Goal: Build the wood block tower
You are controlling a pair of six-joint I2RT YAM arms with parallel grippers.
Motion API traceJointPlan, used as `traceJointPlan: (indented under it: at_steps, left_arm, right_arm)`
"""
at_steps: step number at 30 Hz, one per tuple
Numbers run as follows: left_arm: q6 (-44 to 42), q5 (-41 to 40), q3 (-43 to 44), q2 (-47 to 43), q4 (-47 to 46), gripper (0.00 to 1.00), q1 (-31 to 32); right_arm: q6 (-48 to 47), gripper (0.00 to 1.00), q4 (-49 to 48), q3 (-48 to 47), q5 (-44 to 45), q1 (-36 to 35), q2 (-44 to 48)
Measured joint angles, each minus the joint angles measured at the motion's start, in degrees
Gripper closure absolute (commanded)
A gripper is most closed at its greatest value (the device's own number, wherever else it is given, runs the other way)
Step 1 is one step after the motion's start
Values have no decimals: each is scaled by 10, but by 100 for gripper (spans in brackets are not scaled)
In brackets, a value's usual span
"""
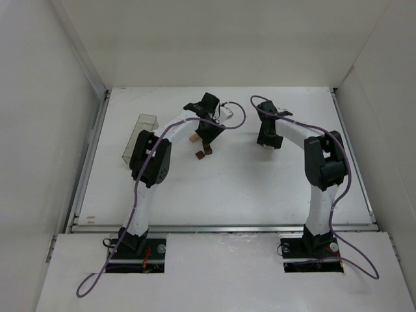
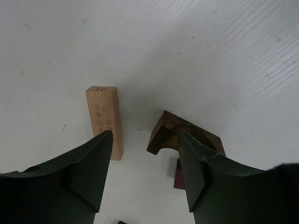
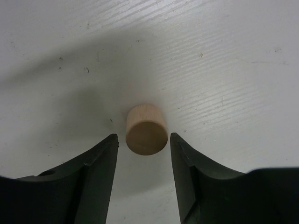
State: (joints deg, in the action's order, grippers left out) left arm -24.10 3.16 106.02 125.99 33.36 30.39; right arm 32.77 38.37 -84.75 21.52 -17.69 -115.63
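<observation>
In the left wrist view a tan slab point(image 2: 105, 119) lies flat on the white table. To its right a dark brown arch-shaped block point(image 2: 166, 130) rests beside a dark red-brown cube point(image 2: 179, 175). My left gripper point(image 2: 145, 140) is open and empty above the gap between the slab and the arch. In the top view it point(image 1: 205, 138) hovers over the slab point(image 1: 194, 138) and the dark cubes point(image 1: 204, 152). My right gripper point(image 3: 143, 137) is open, its fingers on either side of an upright pale cylinder point(image 3: 146, 129) without touching it. The top view shows it point(image 1: 268, 143) at centre right.
A clear plastic box point(image 1: 140, 136) lies at the left of the table, beside the left arm's elbow. White walls enclose the table point(image 1: 260, 188) at the back and on both sides. Purple cables loop over both arms.
</observation>
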Motion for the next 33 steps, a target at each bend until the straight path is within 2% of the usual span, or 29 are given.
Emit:
traceJointPlan:
  at_steps: [3, 4, 17, 23, 25, 33]
  left_arm:
    - [-11, -2, 2, 15, 12, 45, -3]
    - [-14, -2, 2, 16, 14, 47, -5]
    - [-23, 3, 14, 18, 25, 82, -7]
    - [-20, 13, 14, 20, 31, 84, -7]
    - [-10, 12, 20, 27, 40, 98, -7]
    - [92, 3, 40, 35, 66, 100, -9]
  right_arm:
    - [-2, 40, 0, 0, -7, 0, 0]
    - [-2, 37, 0, 0, -9, 0, 0]
    - [-5, 37, -2, 23, -9, 0, 12]
    - [-5, 37, -1, 24, -4, 0, 36]
    - [-5, 37, -1, 24, -2, 0, 45]
    - [32, 35, 1, 25, -34, -2, 89]
